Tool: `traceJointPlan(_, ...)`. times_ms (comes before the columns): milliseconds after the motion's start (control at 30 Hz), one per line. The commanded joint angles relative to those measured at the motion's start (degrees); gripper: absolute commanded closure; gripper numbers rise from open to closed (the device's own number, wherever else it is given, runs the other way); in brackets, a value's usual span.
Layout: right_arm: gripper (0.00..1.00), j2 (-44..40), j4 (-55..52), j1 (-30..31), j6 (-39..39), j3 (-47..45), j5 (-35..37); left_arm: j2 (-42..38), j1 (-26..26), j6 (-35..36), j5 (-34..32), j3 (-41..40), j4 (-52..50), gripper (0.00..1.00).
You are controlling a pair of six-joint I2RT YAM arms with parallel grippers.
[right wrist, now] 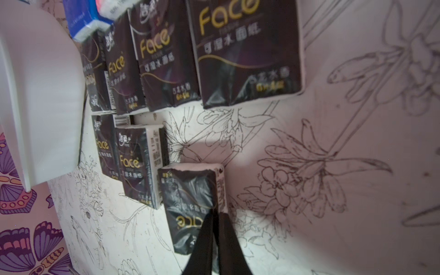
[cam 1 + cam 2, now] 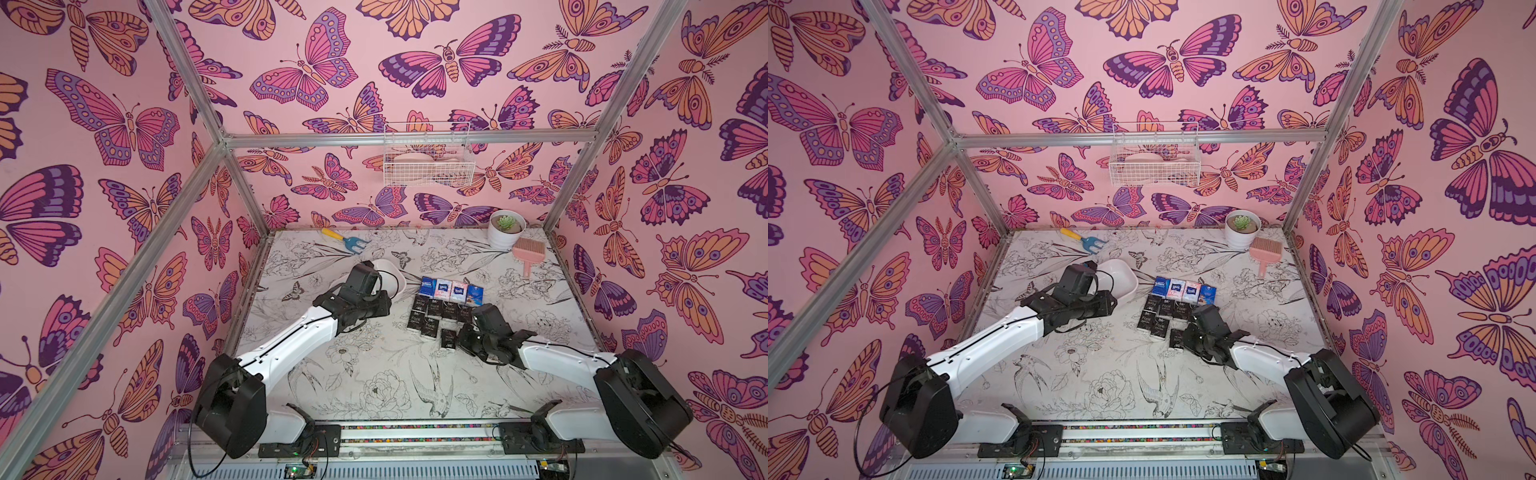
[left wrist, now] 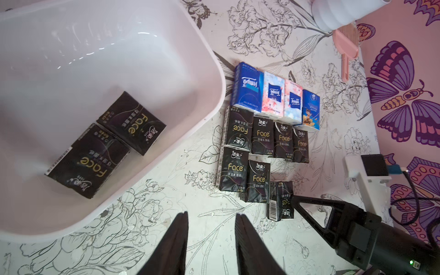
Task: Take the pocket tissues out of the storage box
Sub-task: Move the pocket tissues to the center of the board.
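Two black pocket tissues [image 3: 89,162] lie flat inside the storage box [image 3: 166,47], side by side and touching, toward one end of it. The box sits left of centre on the table [image 2: 374,374]. The other packets lie outside, just beside the box's right rim. A coloured row of four [image 3: 276,95] is farthest back, with black rows [image 3: 262,140] in front, their edges abutting.

Your right hand [image 1: 215,213] has its fingers pressed together over the near end of the nearest black packet [image 1: 190,190]; you cannot tell whether they nip its wrapper. Your left hand [image 3: 210,213] is spread, holding nothing, above the table just outside the box's rim. Open surface runs to the table's near and right edges.
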Motion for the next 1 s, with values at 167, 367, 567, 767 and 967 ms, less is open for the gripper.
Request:
traceJointPlan(167,0.96,-0.31,1.44,-0.4,2.03,0.14,3.46,-2.47,2.07,-0.33,-0.82,-2.1,-0.83,0.62)
traceJointPlan(367,0.98,-0.41,1.03,-0.4,1.78,0.89,4.01,-2.03,2.6,-0.36,-0.91,-2.28,-1.01,0.62)
traceJointPlan(567,1.0,0.58,1.87,-0.74,2.06,1.64,4.78,-1.45,3.0,-0.39,-0.76,-2.19,-1.08,0.62)
traceJointPlan(767,1.0,3.61,4.18,-1.06,3.05,3.42,4.23,-1.64,3.05,-0.21,-0.68,-2.28,-1.11,0.62)
traceJointPlan(967,1.0,5.56,5.86,-1.07,4.67,4.37,3.93,-1.97,3.22,-0.23,-0.82,-2.54,-1.26,0.62)
